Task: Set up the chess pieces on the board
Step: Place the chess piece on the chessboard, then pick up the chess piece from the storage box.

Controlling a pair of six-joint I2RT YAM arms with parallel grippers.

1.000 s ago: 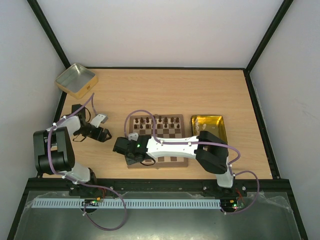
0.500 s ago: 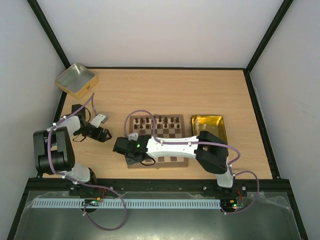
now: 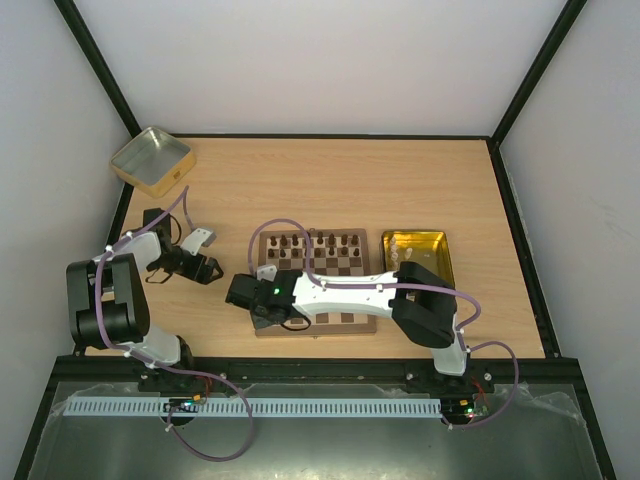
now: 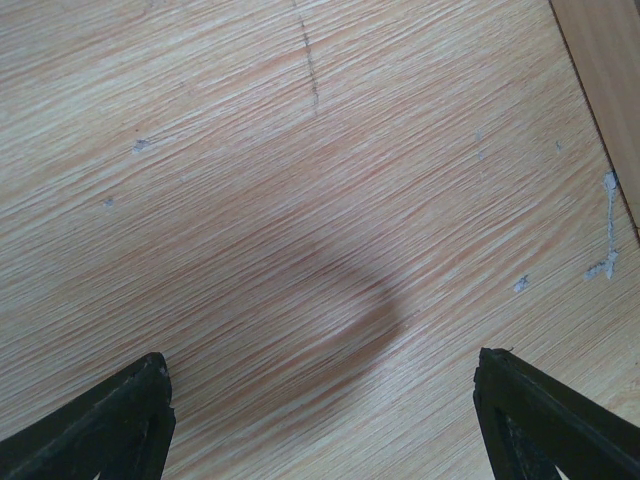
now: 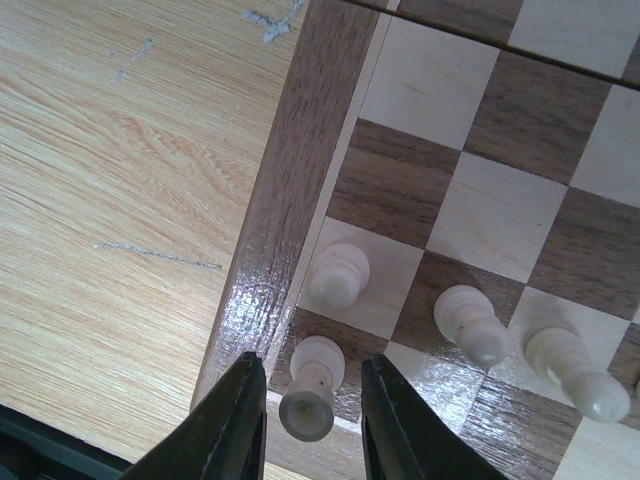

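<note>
The board (image 3: 332,263) lies mid-table, with dark chessmen (image 3: 310,241) on its far rows. My right gripper (image 3: 256,303) is at the board's near left corner. In the right wrist view the gripper (image 5: 311,362) is open, its fingers (image 5: 235,420) on either side of a cream-white piece (image 5: 312,392) that stands on the dark corner square, with a small gap on each side. Three more cream pieces (image 5: 338,275) (image 5: 470,322) (image 5: 575,370) stand on nearby squares of the board (image 5: 290,190). My left gripper (image 3: 203,267) (image 4: 322,358) is open and empty over bare table, left of the board.
A gold tin (image 3: 418,258) to the right of the board holds pale pieces. A second gold tin (image 3: 152,160) stands at the far left corner. The right arm lies across the board's near rows. The board's edge (image 4: 615,100) shows in the left wrist view.
</note>
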